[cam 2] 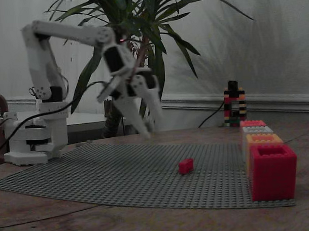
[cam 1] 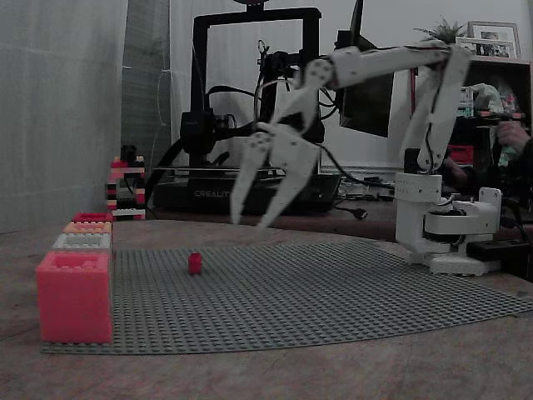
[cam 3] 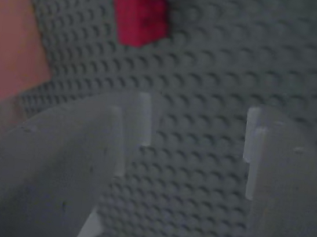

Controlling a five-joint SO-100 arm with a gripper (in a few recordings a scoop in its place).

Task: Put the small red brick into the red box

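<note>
The small red brick (cam 1: 195,263) (cam 2: 185,166) lies on the grey studded baseplate (cam 1: 333,292) (cam 2: 95,168); in the wrist view the brick (cam 3: 139,9) sits at the top, beyond the fingers. The red box (cam 1: 75,295) (cam 2: 272,171) stands open-topped at the baseplate's near corner, first in a row of boxes. My white gripper (cam 1: 252,223) (cam 2: 151,130) hangs above the plate, open, with nothing between its fingers (cam 3: 137,121). It is a short way from the brick and well above it.
Behind the red box stand an orange box (cam 2: 262,138), a grey box (cam 1: 82,241) and another red one (cam 1: 92,217). A striped brick tower (cam 1: 126,185) (cam 2: 234,103) rises past them. A 3D printer (cam 1: 250,108) and a potted plant (cam 2: 141,24) stand behind the table.
</note>
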